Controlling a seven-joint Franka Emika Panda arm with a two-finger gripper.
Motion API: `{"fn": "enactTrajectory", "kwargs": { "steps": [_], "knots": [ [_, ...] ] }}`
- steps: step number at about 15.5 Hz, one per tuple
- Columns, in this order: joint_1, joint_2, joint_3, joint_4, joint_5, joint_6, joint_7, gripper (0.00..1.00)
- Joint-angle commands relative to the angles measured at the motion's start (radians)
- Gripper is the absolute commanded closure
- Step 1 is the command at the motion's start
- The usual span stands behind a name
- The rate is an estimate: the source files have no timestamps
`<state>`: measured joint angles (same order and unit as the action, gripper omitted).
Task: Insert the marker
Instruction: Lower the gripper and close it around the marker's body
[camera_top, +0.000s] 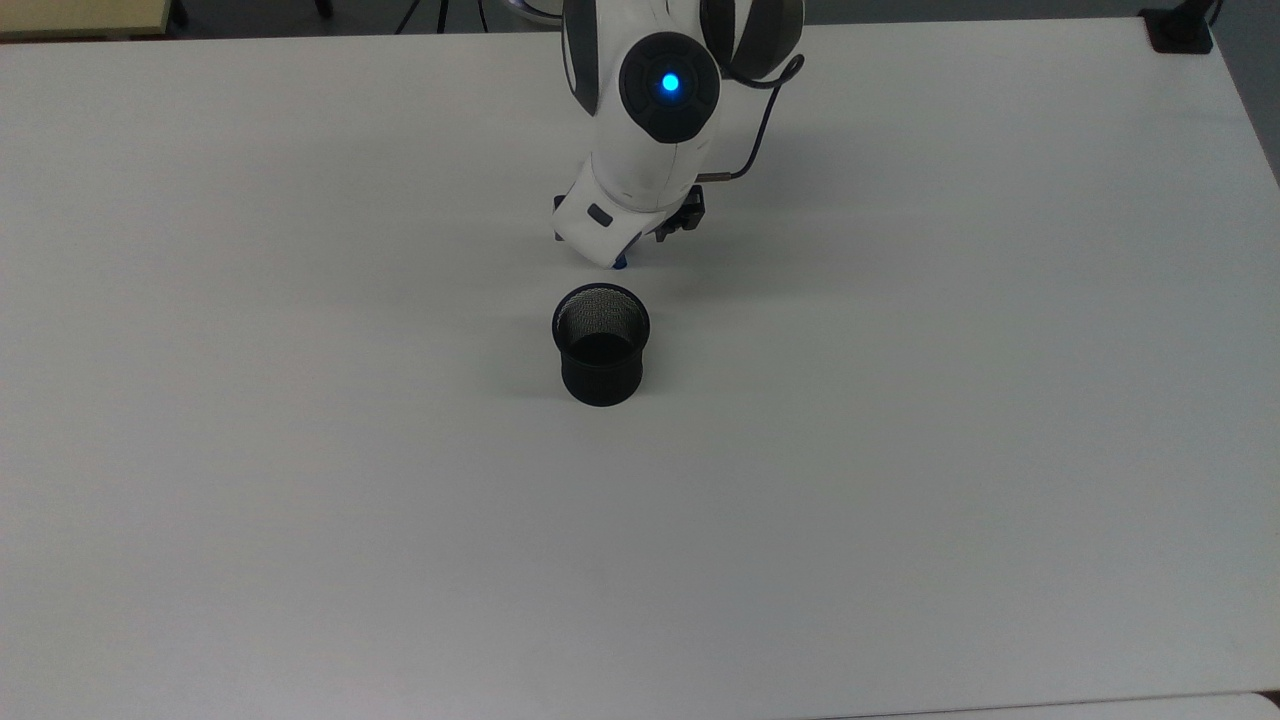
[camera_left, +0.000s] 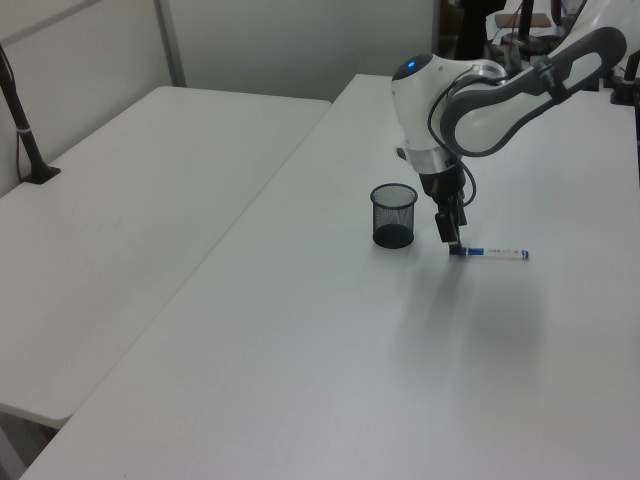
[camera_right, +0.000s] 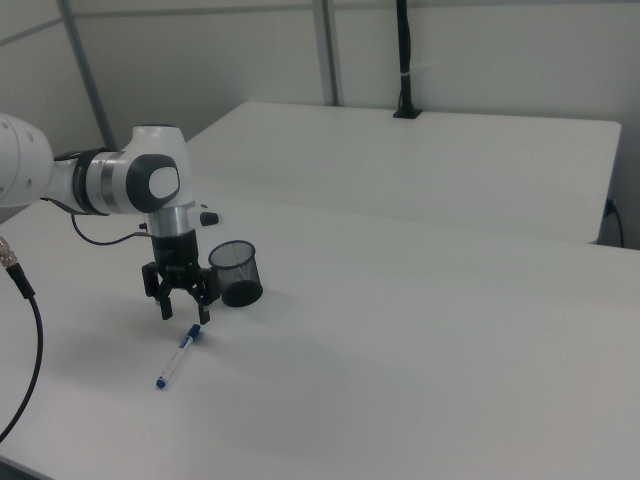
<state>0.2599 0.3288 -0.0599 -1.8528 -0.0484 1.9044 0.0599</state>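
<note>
The end effector (camera_right: 182, 313) hangs low over the white surface (camera_top: 900, 450), right above the blue cap end of the marker (camera_right: 175, 362). In the right view its two fingers are spread apart, with nothing between them yet. They look very close to the surface, but I cannot tell if they touch it.

The marker lies flat on the surface, just beside the black mesh cup (camera_left: 394, 215). In the left view the marker (camera_left: 490, 254) is on the left view's right of the cup, with its blue cap pointing toward the cup. In the top view the arm covers almost all of it, and a tiny bit of blue (camera_top: 621, 264) peeks out above the cup (camera_top: 601, 343). The cup stands upright and looks empty.

A few things could go wrong from here. The fingers sit over the cap end, not the middle, so I think the marker could tip or swing when it is lifted. If the fingers close a little off to one side, they could push the round marker and make it roll away. The cup is near, so a wide swing of the arm could knock it over.

I count one marker, one cup and one arm.
</note>
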Motion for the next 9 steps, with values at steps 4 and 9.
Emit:
{"fn": "enactTrajectory", "kwargs": {
  "steps": [4,9],
  "knots": [
    [0.027,0.019,-0.011,-0.019,-0.001,0.03,-0.017,0.47],
    [0.027,0.042,-0.011,-0.014,-0.004,0.056,-0.022,0.54]
  ]
}}
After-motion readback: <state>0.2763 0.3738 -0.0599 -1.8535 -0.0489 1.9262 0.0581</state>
